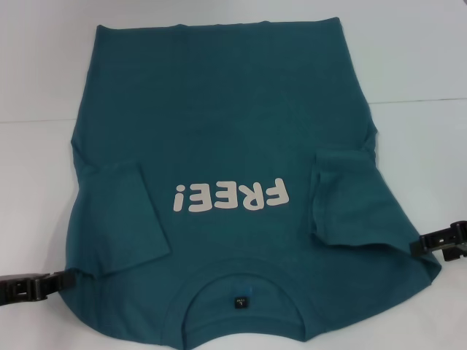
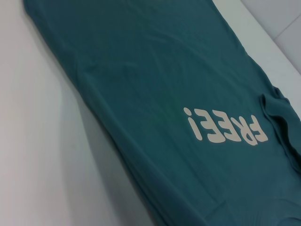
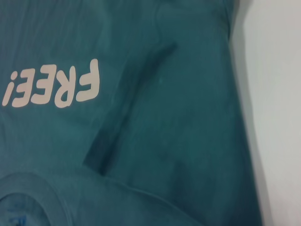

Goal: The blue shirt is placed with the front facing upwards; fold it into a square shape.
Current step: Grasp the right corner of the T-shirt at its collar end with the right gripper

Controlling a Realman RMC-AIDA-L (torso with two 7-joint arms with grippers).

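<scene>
The blue shirt [image 1: 219,124] lies flat on the white table, front up, with its collar [image 1: 241,292] at the near edge and its hem at the far side. White "FREE!" lettering [image 1: 232,195] reads upside down. Both sleeves are folded inward onto the body, one on the left [image 1: 120,211] and one on the right [image 1: 343,197]. My left gripper [image 1: 64,281] sits low at the shirt's near-left shoulder edge. My right gripper [image 1: 417,246] meets the near-right shoulder edge. The left wrist view shows the shirt [image 2: 141,70] and the right wrist view shows it [image 3: 178,117] close up.
The white table [image 1: 423,73] shows bare on both sides of the shirt and beyond the hem. A faint seam line [image 1: 416,98] crosses it at the right. A small dark tag [image 1: 239,301] sits inside the collar.
</scene>
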